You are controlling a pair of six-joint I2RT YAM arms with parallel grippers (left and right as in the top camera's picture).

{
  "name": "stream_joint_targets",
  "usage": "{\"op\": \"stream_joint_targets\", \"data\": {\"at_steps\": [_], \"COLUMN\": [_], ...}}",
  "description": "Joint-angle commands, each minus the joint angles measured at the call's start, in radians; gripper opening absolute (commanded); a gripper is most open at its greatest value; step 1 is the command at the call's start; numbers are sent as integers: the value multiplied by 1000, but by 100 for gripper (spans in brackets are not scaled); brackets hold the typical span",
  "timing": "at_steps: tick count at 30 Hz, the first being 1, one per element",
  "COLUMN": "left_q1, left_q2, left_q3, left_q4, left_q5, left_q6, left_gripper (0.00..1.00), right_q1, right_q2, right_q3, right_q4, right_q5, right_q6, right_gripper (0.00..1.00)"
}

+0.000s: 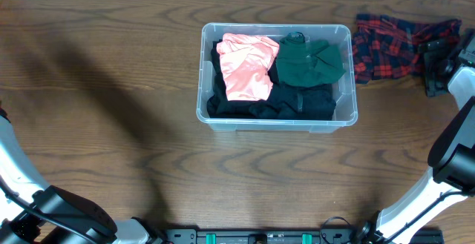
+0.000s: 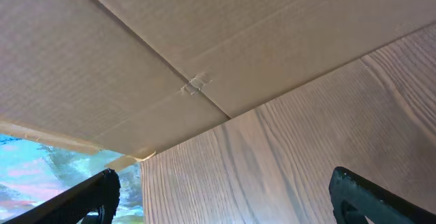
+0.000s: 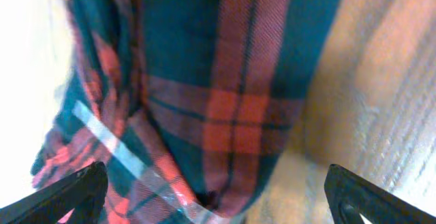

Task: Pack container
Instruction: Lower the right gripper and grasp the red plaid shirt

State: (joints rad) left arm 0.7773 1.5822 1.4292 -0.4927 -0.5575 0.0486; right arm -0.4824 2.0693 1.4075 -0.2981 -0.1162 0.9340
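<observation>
Container [image 1: 278, 124] sits mid-table, long axis 9 to 3 o'clock, with pink, green and black clothes [image 1: 297, 103] inside. Our left gripper [image 2: 225, 183], its arm off at 8 o'clock, is spread wide and empty over the table [image 2: 306, 129]. A plaid cloth [image 1: 386, 47] lies just beside the container's right wall at 2 o'clock, with our right gripper [image 3: 216, 176] over it, jaws wide, gripping nothing, so we judge the right arm nearer.

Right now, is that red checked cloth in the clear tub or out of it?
Out. The plaid cloth lies crumpled on the table beside the container, none of it over the rim.
</observation>
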Motion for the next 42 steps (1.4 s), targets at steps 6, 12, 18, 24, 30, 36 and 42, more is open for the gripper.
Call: {"op": "stream_joint_targets", "data": {"at_steps": [6, 12, 18, 24, 30, 36, 42], "left_q1": [3, 3, 3, 3, 3, 3, 3], "left_q2": [-11, -11, -11, -11, -11, -11, -11], "left_q3": [-12, -12, -12, -12, -12, -12, -12], "left_q4": [0, 0, 0, 0, 0, 0, 0], "left_q5": [-15, -15, -15, -15, -15, -15, -15], "left_q6": [-6, -6, -6, -6, -6, -6, -6], "left_gripper": [98, 98, 98, 98, 98, 98, 98], "right_q1": [-8, -8, -9, -9, -9, -10, -9], "right_q2": [43, 68, 68, 68, 68, 68, 64], "right_q3": [-9, -9, -9, -9, -9, -9, -7], "right_q4": [1, 0, 2, 3, 8, 48, 85], "right_q5": [0, -40, -42, -42, -42, -55, -76], "right_q6": [84, 87, 87, 90, 90, 83, 71], "right_gripper": [99, 99, 77, 57, 39, 24, 1]}}
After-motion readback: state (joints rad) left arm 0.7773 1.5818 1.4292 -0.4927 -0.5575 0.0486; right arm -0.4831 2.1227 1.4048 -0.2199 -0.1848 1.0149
